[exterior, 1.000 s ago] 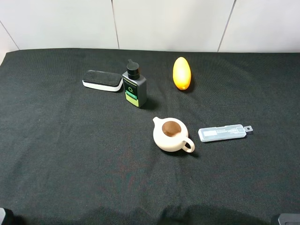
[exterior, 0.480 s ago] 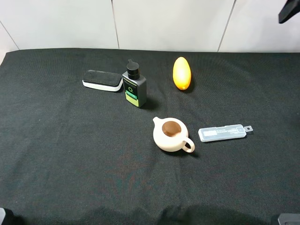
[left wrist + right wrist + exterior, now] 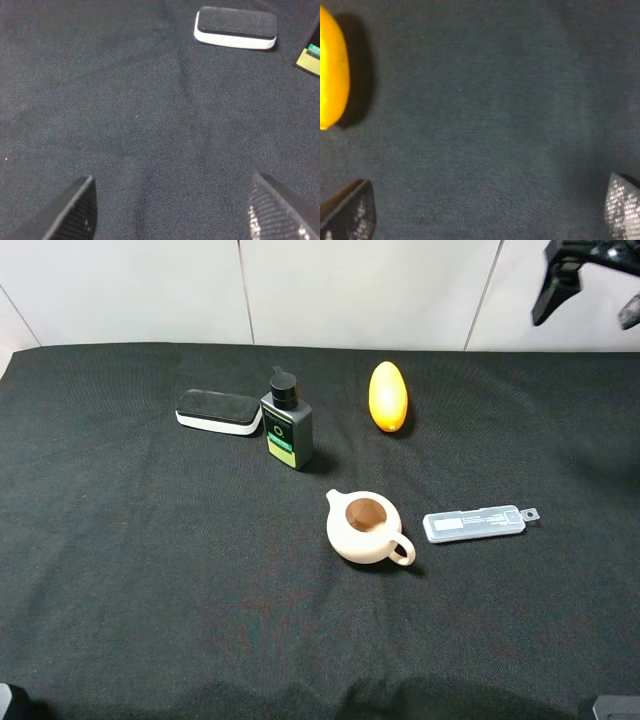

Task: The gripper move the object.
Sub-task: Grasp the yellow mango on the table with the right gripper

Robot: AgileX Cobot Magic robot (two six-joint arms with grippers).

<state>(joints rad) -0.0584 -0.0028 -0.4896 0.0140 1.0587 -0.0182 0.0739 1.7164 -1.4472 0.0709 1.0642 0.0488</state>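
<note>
The glossy orange-yellow oval object (image 3: 388, 396) is laid on the black cloth (image 3: 150, 570), with only bare cloth toward the black two-fingered right gripper (image 3: 590, 302), spread wide and empty at its 2 o'clock, a black pump bottle (image 3: 287, 423) at 8 o'clock and a cream teapot (image 3: 365, 526) at 6 o'clock.

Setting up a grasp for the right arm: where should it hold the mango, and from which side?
Probably across its narrow middle, from above. The mango lies flat, long axis toward the wall, so the jaws would close on its two long sides. Nothing touches it.
</note>
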